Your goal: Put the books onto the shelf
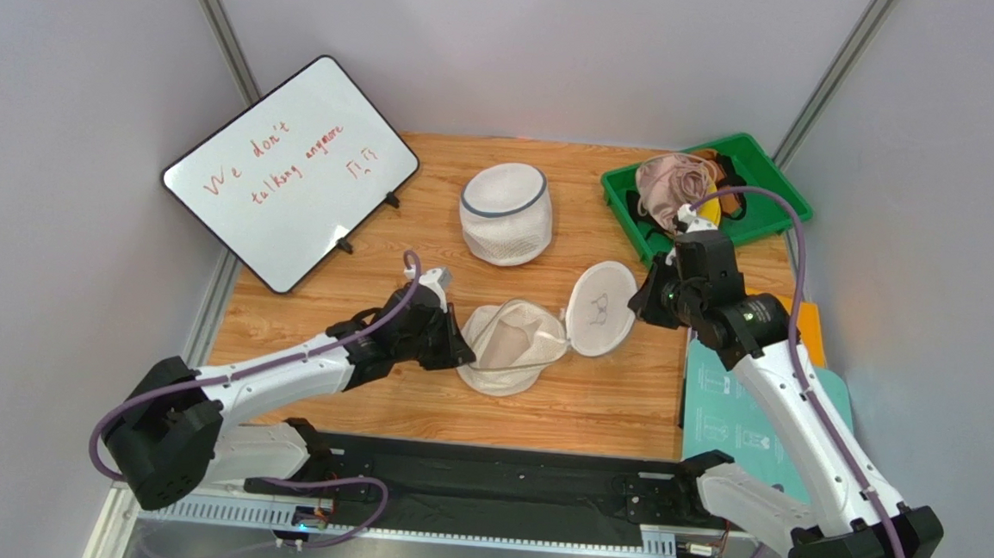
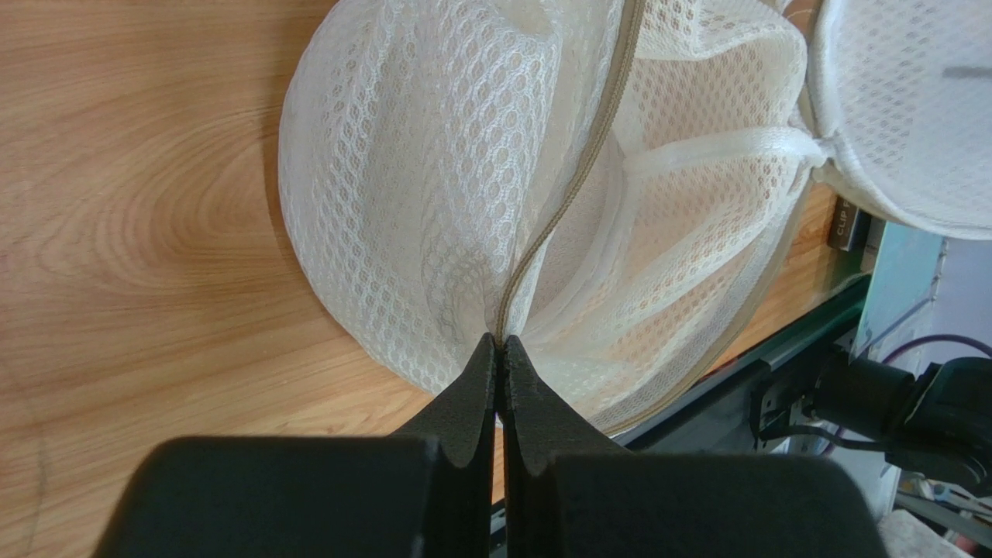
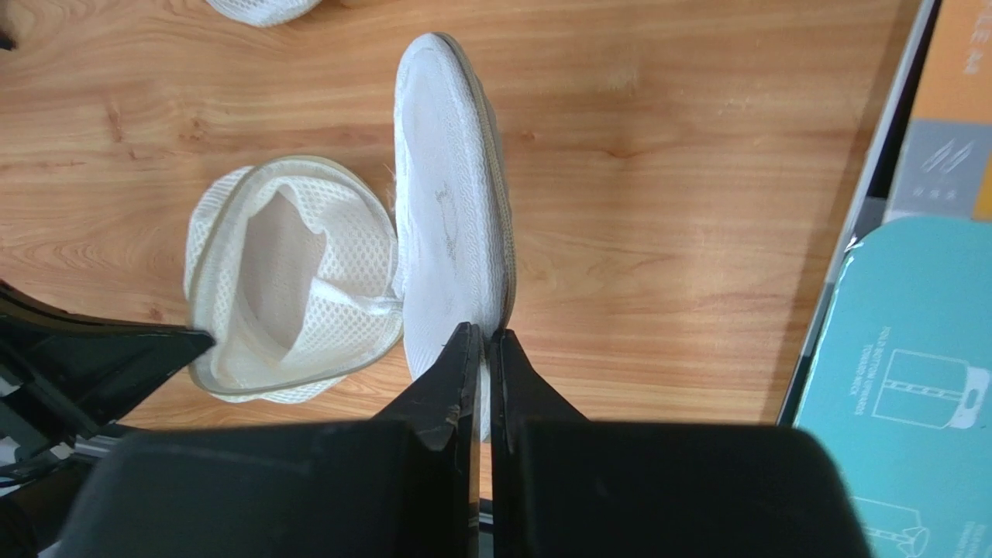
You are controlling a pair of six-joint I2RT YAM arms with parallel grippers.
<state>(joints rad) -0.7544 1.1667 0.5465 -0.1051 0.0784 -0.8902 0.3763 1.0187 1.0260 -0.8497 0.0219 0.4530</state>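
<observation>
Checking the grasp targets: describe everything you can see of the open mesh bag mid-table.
The mesh bag is a round white pouch of honeycomb net with a beige zipper round its rim. It lies unzipped and slumped on the wooden table, mouth open, apparently empty. Its round lid joins the right side by a white strip, raised at a tilt. The left gripper is shut on the zipper rim; the right gripper is shut on the lid's edge.

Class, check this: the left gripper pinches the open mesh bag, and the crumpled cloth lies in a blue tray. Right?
No: the tray is green, not blue, as the top view shows. The left gripper does pinch the open mesh bag, and the crumpled cloth does lie in the tray.
</observation>
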